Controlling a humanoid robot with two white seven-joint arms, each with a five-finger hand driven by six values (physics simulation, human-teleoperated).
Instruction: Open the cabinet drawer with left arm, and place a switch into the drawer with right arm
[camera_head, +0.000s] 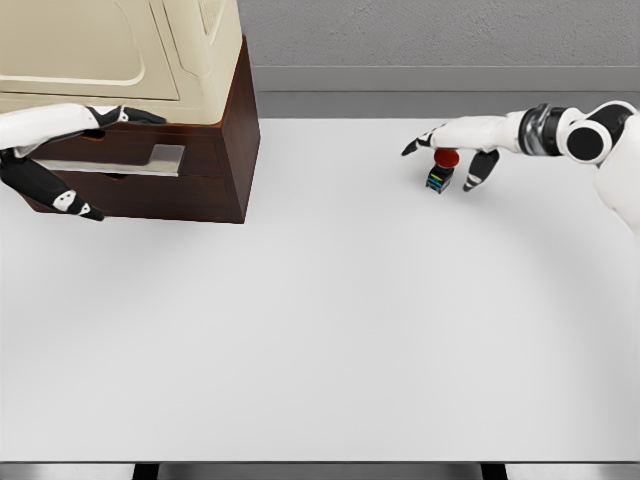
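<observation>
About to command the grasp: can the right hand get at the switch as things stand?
Probably yes. The right hand hangs directly over the switch with fingers spread either side of its red button, and the table beside it is bare, so nothing blocks closing.

table (320, 330) open | cabinet (205, 150) blocks far left corner

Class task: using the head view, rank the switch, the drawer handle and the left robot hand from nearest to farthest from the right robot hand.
1. Switch, under the right robot hand.
2. Drawer handle, on the cabinet front at left.
3. Left robot hand, far left edge.
</observation>
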